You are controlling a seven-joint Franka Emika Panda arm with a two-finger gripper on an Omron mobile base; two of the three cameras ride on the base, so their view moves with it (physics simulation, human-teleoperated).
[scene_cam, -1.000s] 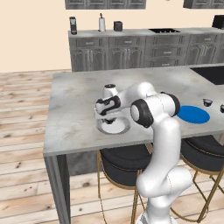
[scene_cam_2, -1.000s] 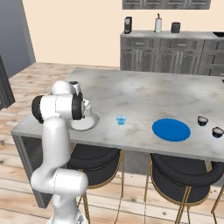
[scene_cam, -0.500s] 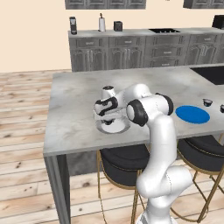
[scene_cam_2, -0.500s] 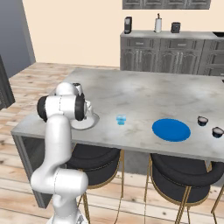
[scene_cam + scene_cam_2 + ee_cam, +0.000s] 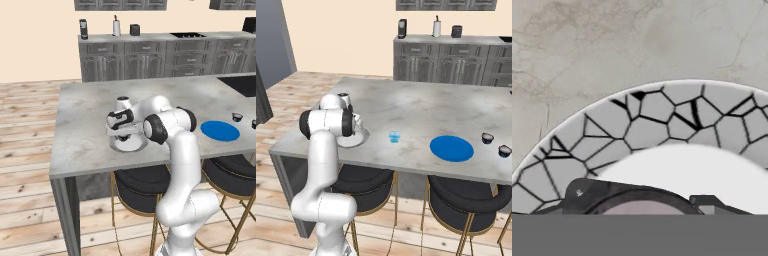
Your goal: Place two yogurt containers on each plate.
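The white plate (image 5: 131,146) with a cracked grey rim (image 5: 642,120) lies near the counter's front edge. My gripper (image 5: 123,135) hangs low over it, pointing down. In the hand view a dark yogurt container (image 5: 642,206) with a pale top sits between the fingertips (image 5: 578,192), just above the plate's white centre, and both tips seem to touch it. The blue plate (image 5: 220,131) lies bare to the right. A light blue yogurt container (image 5: 394,136) stands between the plates. Two dark yogurt containers (image 5: 486,138) (image 5: 504,150) stand beyond the blue plate.
The grey stone counter (image 5: 85,130) is an island with dark stools (image 5: 361,180) under its near edge. Cabinets with small appliances (image 5: 116,25) line the back wall. A dark sink (image 5: 242,85) sits at the far right of the counter.
The hand has sunk a little toward the white plate and shifted slightly left, carrying the dark cup. Plates and other cups have stayed put.
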